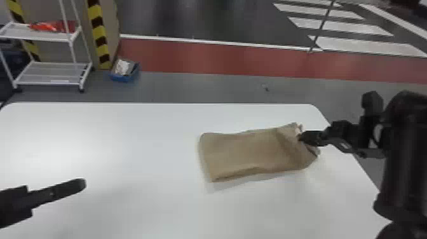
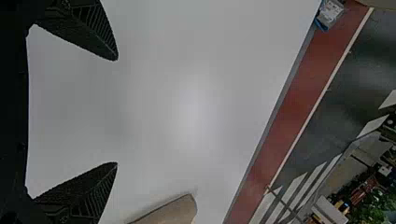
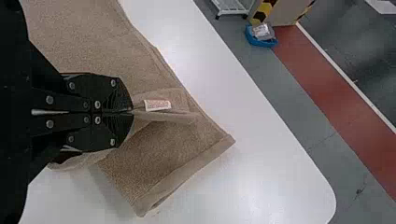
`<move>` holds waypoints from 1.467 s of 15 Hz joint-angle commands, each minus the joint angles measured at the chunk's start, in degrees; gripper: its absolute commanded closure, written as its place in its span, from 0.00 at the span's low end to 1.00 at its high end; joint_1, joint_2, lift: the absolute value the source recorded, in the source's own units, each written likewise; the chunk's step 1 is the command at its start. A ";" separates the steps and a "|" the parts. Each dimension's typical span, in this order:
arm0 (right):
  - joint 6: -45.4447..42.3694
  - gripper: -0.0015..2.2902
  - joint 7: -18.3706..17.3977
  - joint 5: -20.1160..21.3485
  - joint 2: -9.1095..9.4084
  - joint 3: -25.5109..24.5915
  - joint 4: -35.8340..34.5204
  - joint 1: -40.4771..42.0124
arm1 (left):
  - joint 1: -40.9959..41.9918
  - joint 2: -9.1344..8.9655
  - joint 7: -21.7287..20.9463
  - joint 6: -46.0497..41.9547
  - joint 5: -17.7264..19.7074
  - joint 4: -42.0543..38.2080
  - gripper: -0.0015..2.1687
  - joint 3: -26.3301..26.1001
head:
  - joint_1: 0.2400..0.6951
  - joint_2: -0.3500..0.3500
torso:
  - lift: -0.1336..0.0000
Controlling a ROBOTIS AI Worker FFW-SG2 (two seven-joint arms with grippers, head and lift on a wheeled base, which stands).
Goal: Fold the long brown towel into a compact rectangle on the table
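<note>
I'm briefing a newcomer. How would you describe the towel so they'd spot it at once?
Find the big white table in front of the robot. On its right half lies the towel, a flattened strip whose right end is pinched by the right gripper. Its soft brown cloth and small pale tag set it apart from the smooth white tabletop and black gripper.

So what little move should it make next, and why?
Probably lift the towel's right end slightly and carry it leftward over the rest: the right pincer is shut on cloth there, beside the label, and the towel lies longer than it is wide.
</note>
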 commanded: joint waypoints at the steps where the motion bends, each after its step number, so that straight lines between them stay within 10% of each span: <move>1: 1.17 0.57 0.00 -0.44 -0.57 -0.27 0.14 -3.24 | -0.07 0.15 0.00 0.60 -0.13 0.31 0.04 -0.11 | 1.00 0.25 | 0.07; 22: -13.01 0.51 -0.70 6.07 -2.60 -1.50 16.84 -10.36 | 2.39 0.42 -0.79 0.60 0.04 0.92 0.04 1.65 | 1.00 0.21 | 0.07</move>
